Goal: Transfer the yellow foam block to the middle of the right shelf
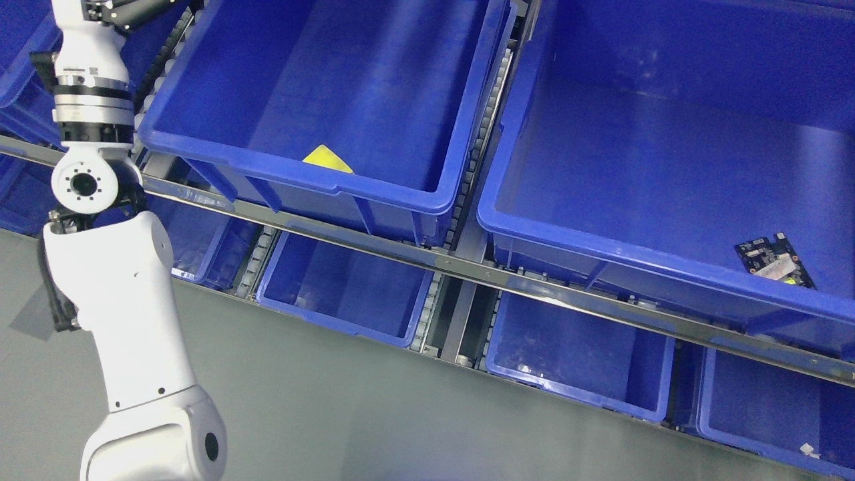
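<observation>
Yellow foam block (326,161) lies in the left blue bin (320,100), against its near wall at 9 o'clock from the right bin (668,167); left arm (120,300) rises at 10 o'clock, hand cropped, so I cannot tell its grip; reaching seems pending

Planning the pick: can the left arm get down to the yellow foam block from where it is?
Probably yes. The yellow foam block lies in an open-topped blue bin, nothing over it. The left arm rises beside that bin; its hand is out of frame.
</observation>
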Motion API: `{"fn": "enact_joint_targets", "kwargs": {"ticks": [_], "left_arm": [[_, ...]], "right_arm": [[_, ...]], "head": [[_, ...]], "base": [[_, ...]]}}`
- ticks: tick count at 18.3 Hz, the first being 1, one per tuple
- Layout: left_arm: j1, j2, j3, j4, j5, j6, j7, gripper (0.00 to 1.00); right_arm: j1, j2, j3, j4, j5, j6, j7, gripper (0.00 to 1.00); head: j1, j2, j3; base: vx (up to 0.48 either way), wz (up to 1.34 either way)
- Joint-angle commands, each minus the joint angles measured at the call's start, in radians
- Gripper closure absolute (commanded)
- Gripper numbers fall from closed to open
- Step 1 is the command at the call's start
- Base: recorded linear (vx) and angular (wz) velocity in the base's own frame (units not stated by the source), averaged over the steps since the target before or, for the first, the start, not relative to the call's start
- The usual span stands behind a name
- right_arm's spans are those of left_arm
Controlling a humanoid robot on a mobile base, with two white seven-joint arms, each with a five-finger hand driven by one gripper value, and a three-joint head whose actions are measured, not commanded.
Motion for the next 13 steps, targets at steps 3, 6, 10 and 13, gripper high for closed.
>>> {"fn": "enact_joint_targets", "kwargs": {"ticks": [3,6,10,13], "left_arm": [[0.157,0.017,0.0,-0.119,0.193,0.045,-0.027,0.0],[0.201,0.017,0.009,-0.12,0.258,0.057,-0.055,0.0],[0.26,0.017,0.033,-0.122,0.292,0.031,-0.055,0.0],[0.289,0.017,0.036,-0.125,0.336,-0.014,-0.05,0.0]], "right_arm": [[0.002,-0.017,0.0,-0.017,0.003,-0.003,0.0,0.0],[0.002,-0.017,0.0,-0.017,0.003,-0.003,0.0,0.0],[0.002,-0.017,0.0,-0.017,0.003,-0.003,0.0,0.0],[0.002,-0.017,0.0,-0.017,0.003,-0.003,0.0,0.0]], "head": [[0.0,0.0,0.0],[0.0,0.0,0.0],[0.0,0.0,0.0],[0.0,0.0,0.0]], "base": [[0.0,0.0],[0.0,0.0],[0.0,0.0],[0.0,0.0]]}}
